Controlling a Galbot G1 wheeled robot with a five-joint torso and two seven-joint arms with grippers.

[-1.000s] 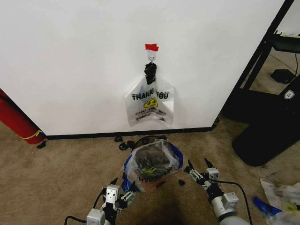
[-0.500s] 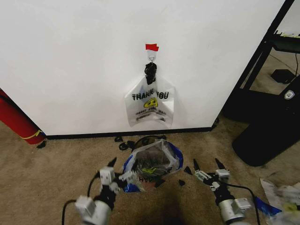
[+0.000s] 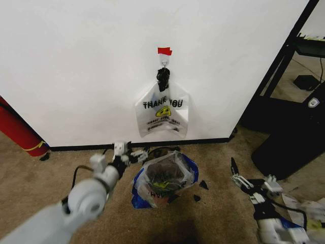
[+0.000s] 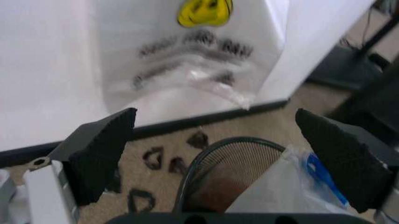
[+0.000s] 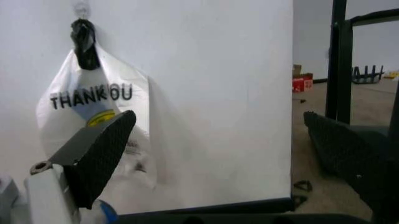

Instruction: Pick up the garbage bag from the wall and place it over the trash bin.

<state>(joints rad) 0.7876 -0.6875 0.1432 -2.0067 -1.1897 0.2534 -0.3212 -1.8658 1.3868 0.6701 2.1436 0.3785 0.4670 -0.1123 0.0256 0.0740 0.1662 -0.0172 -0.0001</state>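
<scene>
Both end effectors gape empty; the left end effector (image 3: pixel 127 152) is nearer the garbage bag (image 3: pixel 162 116), hanging lengthwise above it, seemingly just right.

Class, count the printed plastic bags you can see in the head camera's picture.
3: one bag hangs from the wall hook; a blue-edged bag sits over the bin on the carpet; another lies at the lower right. Others may be hidden.

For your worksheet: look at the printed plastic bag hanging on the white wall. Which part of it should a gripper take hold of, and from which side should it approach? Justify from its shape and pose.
Probably the dark bunched neck of the hanging bag, just under the hook. There the film is gathered into a narrow bundle that fingers can close around, while the body below hangs flat against the wall. Come in from the front, fingers either side of the neck. The left gripper, open, is nearer.
</scene>
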